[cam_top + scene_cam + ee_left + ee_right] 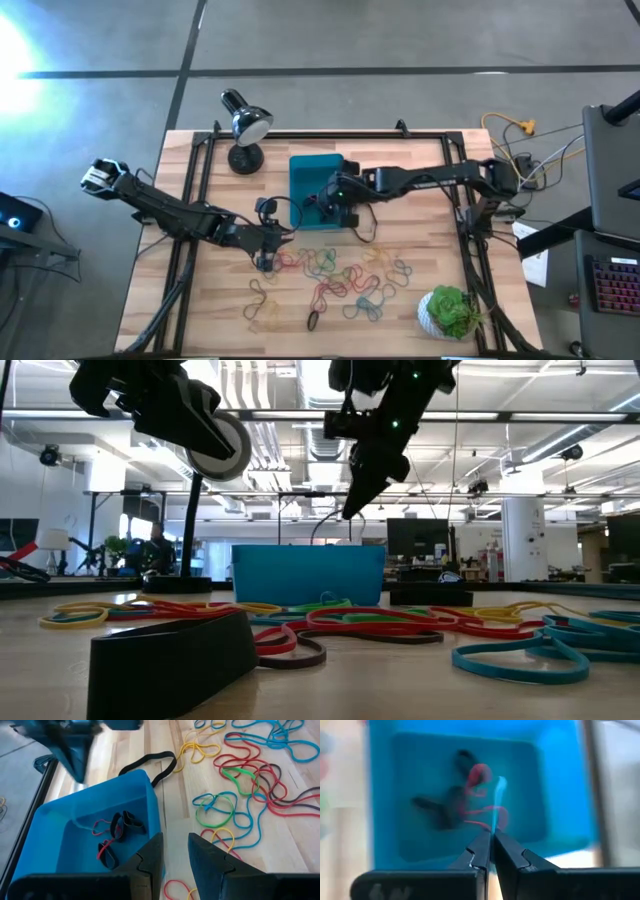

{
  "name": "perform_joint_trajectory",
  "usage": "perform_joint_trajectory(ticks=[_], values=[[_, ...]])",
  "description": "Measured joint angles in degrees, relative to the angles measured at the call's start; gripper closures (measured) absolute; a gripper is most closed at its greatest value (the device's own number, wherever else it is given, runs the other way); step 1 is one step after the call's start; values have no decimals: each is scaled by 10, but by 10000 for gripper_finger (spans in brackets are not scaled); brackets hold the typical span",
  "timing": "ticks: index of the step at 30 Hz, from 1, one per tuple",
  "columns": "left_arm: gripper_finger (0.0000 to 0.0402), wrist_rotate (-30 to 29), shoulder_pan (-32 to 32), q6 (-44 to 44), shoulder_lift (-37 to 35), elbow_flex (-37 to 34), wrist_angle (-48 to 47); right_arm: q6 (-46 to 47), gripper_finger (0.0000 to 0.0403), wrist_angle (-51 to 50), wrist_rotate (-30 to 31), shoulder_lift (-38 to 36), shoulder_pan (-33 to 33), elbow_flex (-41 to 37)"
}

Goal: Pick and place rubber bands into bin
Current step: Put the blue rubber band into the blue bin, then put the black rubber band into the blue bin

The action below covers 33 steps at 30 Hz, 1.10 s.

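Observation:
The teal-blue bin (pixel 312 185) stands at the table's far middle, with black and red rubber bands (pixel 117 832) on its floor. Many loose rubber bands (pixel 340 280) in red, blue, green and yellow lie on the wood nearer the front. My right gripper (pixel 491 837) hangs over the bin (pixel 555 785), shut on a thin light-blue band; it is also in the high view (pixel 325 205) and the low view (pixel 352 505). My left gripper (pixel 175 855) is open beside the bin's near left corner (pixel 272 240), with nothing between its fingers. My right gripper pinches one strand of the light-blue band (pixel 496 802) between its fingertips. The fingers slant down from above over the bin's inside. The band runs out past the fingertips, clear of the bin's floor; the blur hides the rest of its loop.
A black desk lamp (pixel 245 125) stands at the far left corner, and a green plant in a white pot (pixel 452 310) at the near right. A black band (pixel 150 762) lies against the bin's outer wall. Black frame rails (pixel 190 200) run along both table sides.

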Motion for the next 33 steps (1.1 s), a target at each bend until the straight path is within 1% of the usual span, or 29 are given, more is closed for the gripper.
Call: perform_joint_trajectory(ticks=[2,3,11,14,17,23,29,33], values=[[327,0,0,0,0,0,0,0,375,5,-46,2,-5,-1],[327,0,0,1,0,0,1,3,368,6,-59,2,-7,-1],[327,0,0,10,0,0,6,19,300,4,-58,-10,-6,-2],[327,0,0,9,0,0,6,37,278,-26,-66,-14,0,-3],[327,0,0,9,0,0,6,70,261,-74,-89,-23,9,-3],[327,0,0,10,0,0,6,134,246,-135,-100,-29,52,-27],[327,0,0,10,0,0,6,190,243,-138,-101,-29,97,-66],[327,0,0,10,0,0,6,223,243,-109,-97,-29,117,-103]])
